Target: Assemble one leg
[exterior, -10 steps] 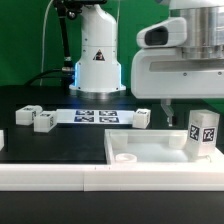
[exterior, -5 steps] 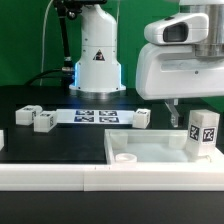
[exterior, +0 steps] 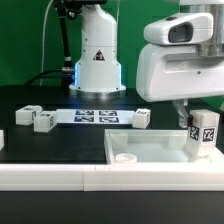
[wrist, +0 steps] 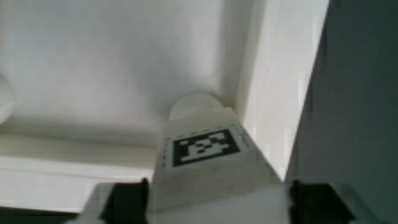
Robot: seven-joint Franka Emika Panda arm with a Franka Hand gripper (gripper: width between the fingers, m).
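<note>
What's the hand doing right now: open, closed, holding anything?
Hand: open, holding nothing; the leg stands free in a corner of the tabletop, beside the fingers.

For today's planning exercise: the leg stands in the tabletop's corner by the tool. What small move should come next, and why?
Probably close the tool on the leg: it stands upright in the tabletop's corner, centred between the fingers, not visibly pinched yet.

Leg [exterior: 203, 131] stands in tabletop [exterior: 160, 150] corner, raised rim [wrist: 270, 70] just beside it: tight on that side. Tabletop middle open. Desk [exterior: 60, 142] front-left free; loose legs [exterior: 44, 121], marker board [exterior: 95, 115] line back.
</note>
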